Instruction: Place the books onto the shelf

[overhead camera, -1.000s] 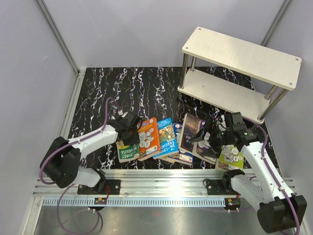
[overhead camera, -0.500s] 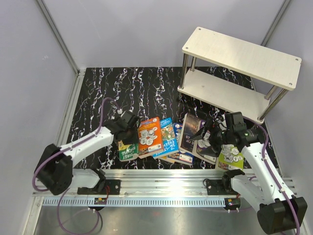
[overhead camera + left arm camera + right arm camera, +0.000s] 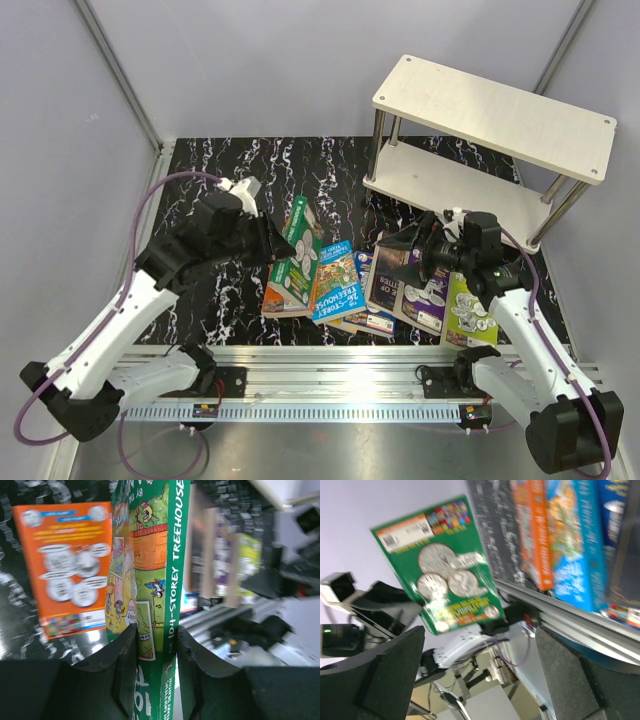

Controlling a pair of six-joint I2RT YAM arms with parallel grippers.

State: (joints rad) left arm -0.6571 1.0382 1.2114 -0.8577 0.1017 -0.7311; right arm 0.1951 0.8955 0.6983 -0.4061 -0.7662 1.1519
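Left claw [image 3: 156, 634] is pinched narrowly on one green cartoon-covered paperback book [image 3: 150, 555], held tilted above the black white-veined counter [image 3: 210, 170]. Right claw [image 3: 418, 252] gapes wide, gripping nothing, over six bright paperbacks [image 3: 335, 285] lying in a row. Farther right stands one pale two-tier wooden shelf [image 3: 495, 115] on metal posts.

Black marbled table [image 3: 200, 190], overlapping books [image 3: 340, 285] spread along near edge, two-tier shelf [image 3: 490, 115] at far right

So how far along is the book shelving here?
Done: nothing; the pale two-tier wooden shelf holds no books. In hand: the left pincer grips a green paperback book, held in the air. Left: the other bright paperbacks lying on the black marbled table; right pincer open, empty.
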